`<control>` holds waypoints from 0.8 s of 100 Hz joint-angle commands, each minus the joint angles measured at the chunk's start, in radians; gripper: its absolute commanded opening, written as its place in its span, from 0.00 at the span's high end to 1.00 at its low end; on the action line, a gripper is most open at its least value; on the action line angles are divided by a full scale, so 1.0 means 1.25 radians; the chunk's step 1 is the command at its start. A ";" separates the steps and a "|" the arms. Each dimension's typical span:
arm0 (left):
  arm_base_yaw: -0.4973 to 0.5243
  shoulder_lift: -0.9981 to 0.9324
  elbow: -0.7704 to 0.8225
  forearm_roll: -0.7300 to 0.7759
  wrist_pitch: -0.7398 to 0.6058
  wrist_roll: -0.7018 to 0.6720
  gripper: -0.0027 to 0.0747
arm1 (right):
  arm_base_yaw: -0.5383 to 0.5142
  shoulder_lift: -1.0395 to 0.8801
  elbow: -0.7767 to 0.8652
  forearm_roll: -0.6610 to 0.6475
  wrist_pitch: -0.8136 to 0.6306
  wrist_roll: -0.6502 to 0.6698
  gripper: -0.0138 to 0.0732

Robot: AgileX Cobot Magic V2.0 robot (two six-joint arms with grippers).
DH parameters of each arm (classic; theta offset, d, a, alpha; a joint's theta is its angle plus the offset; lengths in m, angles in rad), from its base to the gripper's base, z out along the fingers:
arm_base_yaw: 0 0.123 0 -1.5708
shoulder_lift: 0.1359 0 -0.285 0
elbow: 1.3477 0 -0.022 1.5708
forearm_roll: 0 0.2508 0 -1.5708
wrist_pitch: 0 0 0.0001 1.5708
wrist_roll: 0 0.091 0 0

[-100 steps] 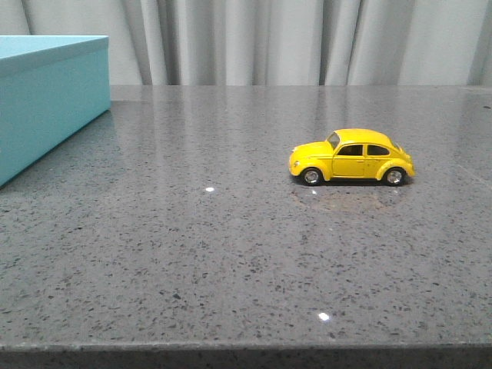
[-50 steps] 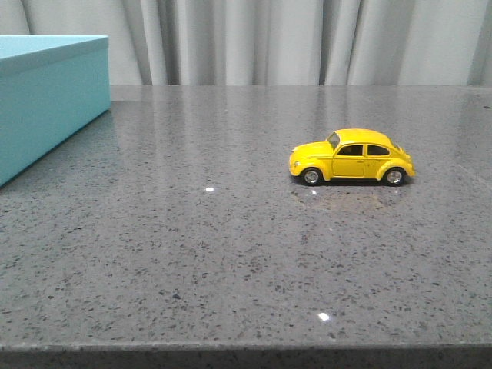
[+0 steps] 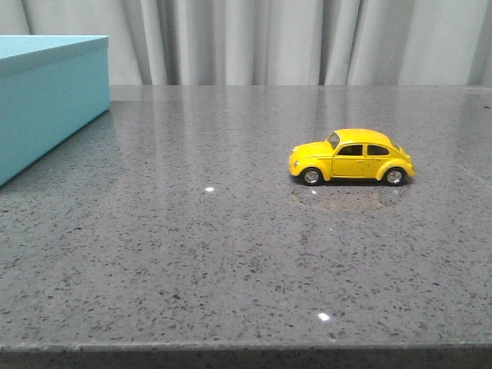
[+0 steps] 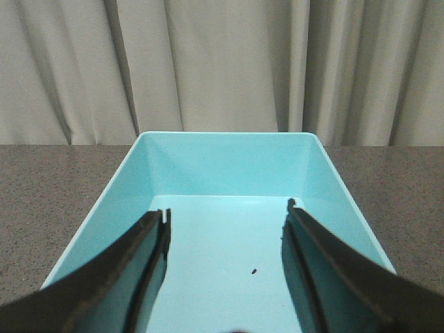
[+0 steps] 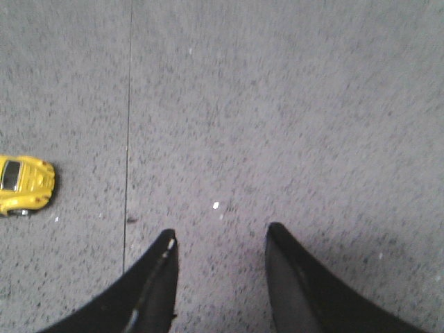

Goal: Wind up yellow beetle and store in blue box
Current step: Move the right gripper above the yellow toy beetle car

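The yellow beetle [image 3: 352, 157] stands on its wheels on the grey table, right of the middle, nose pointing left. It also shows at the edge of the right wrist view [image 5: 24, 184]. The blue box [image 3: 46, 96] stands at the far left, open at the top. My left gripper [image 4: 226, 216] is open and empty above the box's inside [image 4: 229, 166]. My right gripper [image 5: 220, 236] is open and empty above bare table, apart from the beetle. Neither gripper shows in the front view.
Grey speckled stone table [image 3: 231, 254] with its front edge near the camera. Pale curtains [image 3: 307, 38] hang behind the table's far edge. A thin seam line [image 5: 127, 139] runs across the tabletop near the beetle.
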 commanded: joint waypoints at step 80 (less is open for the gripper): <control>-0.007 0.007 -0.030 -0.003 -0.064 -0.010 0.49 | 0.239 0.414 -0.338 0.060 0.171 0.082 0.39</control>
